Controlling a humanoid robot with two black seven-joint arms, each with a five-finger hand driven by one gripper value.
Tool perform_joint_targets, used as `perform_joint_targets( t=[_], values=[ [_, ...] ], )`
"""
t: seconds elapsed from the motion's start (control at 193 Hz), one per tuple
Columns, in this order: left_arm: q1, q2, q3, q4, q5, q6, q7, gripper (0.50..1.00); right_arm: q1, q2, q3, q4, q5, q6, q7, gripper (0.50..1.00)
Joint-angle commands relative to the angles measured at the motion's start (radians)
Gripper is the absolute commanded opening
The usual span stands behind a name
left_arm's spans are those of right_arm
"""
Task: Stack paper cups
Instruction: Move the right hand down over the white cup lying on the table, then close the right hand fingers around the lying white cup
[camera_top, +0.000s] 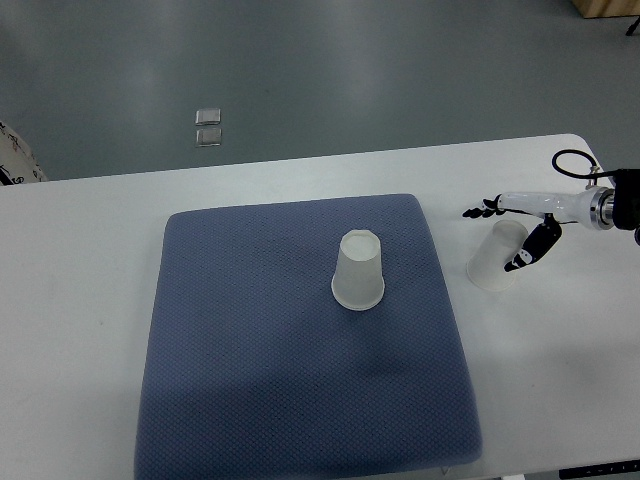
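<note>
Right hand (522, 232) is open at a tilted paper cup (495, 258) on the table (90, 230); another cup (358, 270) sits upside-down on the blue mat (250, 350)

Centre: matt, translucent cup (358, 271) on a dimpled blue cloth mat (250, 370) — smooth white desk (90, 300); glossy grey floor (300, 70) above.

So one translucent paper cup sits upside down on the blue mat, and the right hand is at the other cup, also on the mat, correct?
Not quite. The top view shows the right hand at the second translucent paper cup on the bare white table, off the blue mat. The upside-down cup is on the mat.
</note>
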Motion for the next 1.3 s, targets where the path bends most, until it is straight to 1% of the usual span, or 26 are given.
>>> perform_joint_targets(
  t=[0.0,0.098,0.124,0.192,0.254,0.311,0.347,0.373,0.409,0.456,0.616,0.663,0.725,0.735,0.746,0.761,0.797,0.813,0.818,0.829,0.834,0.839,0.891,1.113,1.295],
  values=[
    [0.0,0.0,0.0,0.001,0.0,0.0,0.0,1.0,-0.004,0.001,-0.01,-0.001,-0.002,-0.01,-0.001,0.897],
    [0.0,0.0,0.0,-0.001,0.0,0.0,0.0,1.0,-0.004,-0.001,-0.022,-0.001,-0.003,-0.013,0.001,0.854],
    [0.0,0.0,0.0,0.001,0.0,0.001,0.0,1.0,-0.004,-0.001,-0.026,-0.001,-0.005,-0.013,0.001,0.834],
    [0.0,0.0,0.001,-0.001,0.0,0.001,0.0,1.0,-0.004,-0.001,-0.031,-0.001,-0.005,-0.013,0.001,0.829],
    [0.0,0.0,0.0,0.001,0.0,0.001,0.0,1.0,-0.004,-0.001,-0.033,-0.001,-0.005,-0.013,0.001,0.803],
    [0.0,0.0,0.001,0.001,0.0,0.001,0.0,1.0,-0.004,-0.001,-0.033,-0.001,-0.006,-0.013,0.001,0.791],
    [0.0,0.0,0.0,-0.001,0.0,0.001,0.0,1.0,-0.004,-0.001,-0.034,-0.001,-0.009,-0.013,0.001,0.76],
    [0.0,0.0,0.0,-0.001,0.0,0.001,0.0,1.0,-0.004,-0.001,-0.034,-0.001,-0.009,-0.013,0.001,0.75],
    [0.0,0.0,0.0,-0.001,0.0,0.001,0.0,1.0,-0.004,-0.001,-0.034,-0.001,-0.011,-0.013,0.001,0.723],
    [0.0,0.0,0.001,-0.001,0.0,0.0,0.0,1.0,-0.004,-0.001,-0.034,-0.001,-0.011,-0.013,0.002,0.721],
    [0.0,0.0,0.0,-0.001,0.0,0.0,0.0,1.0,-0.003,-0.001,-0.037,-0.001,-0.012,-0.011,0.002,0.686],
    [0.0,0.0,0.0,-0.001,0.0,0.001,0.0,1.0,-0.003,-0.003,-0.037,0.0,-0.012,-0.01,0.004,0.656],
    [0.0,0.0,0.0,-0.001,0.0,0.0,0.0,1.0,-0.003,-0.003,-0.037,0.0,-0.012,-0.01,0.007,0.643],
    [0.0,0.0,0.0,-0.001,0.0,0.001,0.0,1.0,-0.003,-0.003,-0.037,0.0,-0.012,-0.008,0.009,0.629],
    [0.0,0.0,0.0,-0.001,0.0,0.001,0.0,1.0,-0.003,-0.003,-0.037,0.0,-0.012,-0.008,0.009,0.629],
    [0.0,0.0,0.0,-0.001,0.0,0.0,0.0,1.0,-0.001,-0.003,-0.037,0.0,-0.012,-0.008,0.01,0.611],
    [0.0,0.0,0.001,0.001,0.0,0.001,0.0,1.0,-0.001,-0.004,-0.037,0.0,-0.012,-0.008,0.012,0.59],
    [0.0,0.0,0.0,-0.001,0.0,0.001,0.0,1.0,0.0,-0.006,-0.036,0.0,-0.012,-0.007,0.012,0.57],
    [0.0,0.0,0.0,-0.001,0.0,0.001,0.0,1.0,0.0,-0.006,-0.036,0.0,-0.012,-0.007,0.012,0.57],
    [0.0,0.0,0.0,-0.001,0.0,0.0,0.0,1.0,0.0,-0.007,-0.036,0.0,-0.012,-0.005,0.013,0.55],
    [0.0,0.0,0.0,-0.001,0.0,0.0,0.0,1.0,0.0,-0.007,-0.036,0.0,-0.012,-0.005,0.013,0.549],
    [0.0,0.0,0.0,-0.001,0.0,0.001,0.0,1.0,0.002,-0.007,-0.036,0.0,-0.012,-0.005,0.013,0.539],
    [0.0,0.0,0.0,0.001,0.0,0.001,0.0,1.0,0.004,-0.009,-0.036,0.002,-0.012,-0.004,0.013,0.515],
    [0.0,0.0,0.0,-0.001,0.0,0.0,0.0,1.0,0.028,-0.015,-0.03,0.014,-0.003,0.001,0.016,0.515],
    [0.0,0.0,0.0,-0.001,0.0,0.0,0.0,1.0,0.116,-0.022,-0.011,0.014,0.005,0.041,0.071,0.517]
  ],
)
